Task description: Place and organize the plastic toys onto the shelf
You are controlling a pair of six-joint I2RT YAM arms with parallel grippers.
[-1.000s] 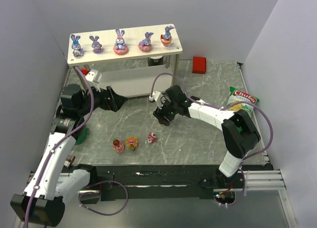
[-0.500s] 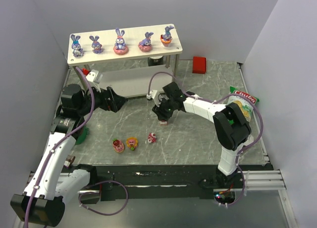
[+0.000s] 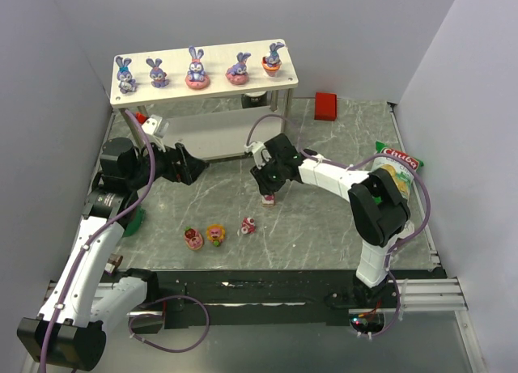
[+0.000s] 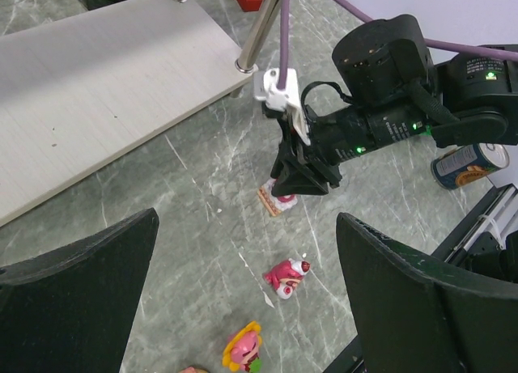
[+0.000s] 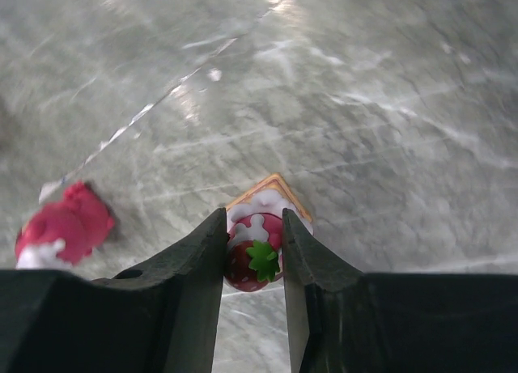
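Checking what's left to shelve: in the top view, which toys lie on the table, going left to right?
pink-and-red sweet → orange-yellow sweet → pink sweet → strawberry cake slice

Counted five bunnies (image 3: 195, 69) in a row along the top board of the shelf (image 3: 218, 85), at the far left of the tabletop (image 3: 324, 227). Found the right hand (image 3: 268, 192) pointed down mid-tabletop, tips at the strawberry cake slice (image 3: 269, 200). Noted three more sweets (image 3: 215, 234) lying nearer, slightly left. Saw the left hand (image 3: 191, 164) beside the shelf's lower board, a red block (image 3: 326, 106) right of the shelf, and a snack bag (image 3: 396, 163) at the right edge.
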